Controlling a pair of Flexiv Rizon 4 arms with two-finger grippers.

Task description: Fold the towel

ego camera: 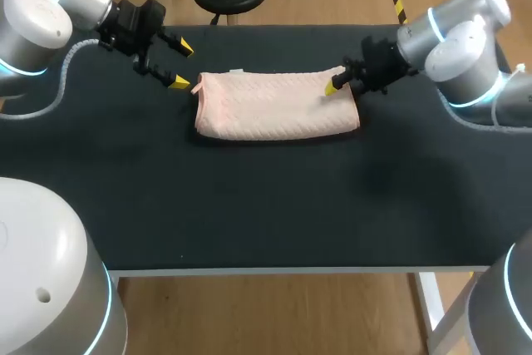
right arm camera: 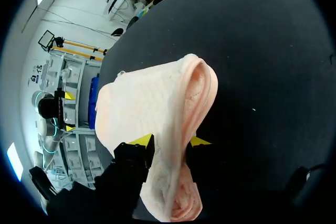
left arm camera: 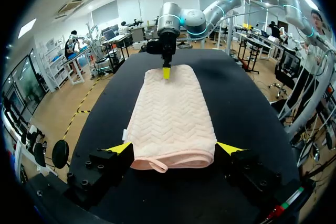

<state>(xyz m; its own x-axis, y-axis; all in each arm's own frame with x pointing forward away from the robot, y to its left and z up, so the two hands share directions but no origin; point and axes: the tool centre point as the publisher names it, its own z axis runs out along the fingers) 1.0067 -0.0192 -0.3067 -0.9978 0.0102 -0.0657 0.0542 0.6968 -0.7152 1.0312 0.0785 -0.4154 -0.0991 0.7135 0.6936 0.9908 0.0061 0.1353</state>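
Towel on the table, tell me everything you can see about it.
The towel is pale pink with a zigzag weave and looks soft. It is folded into a long rectangle and lies flat on the black table, toward its far side. The right gripper pinches its right end. The left gripper is open at its left end, where a small loop shows.

Even, bright light falls from overhead on the matte black table. The towel casts just a thin, soft shadow along its near edge.
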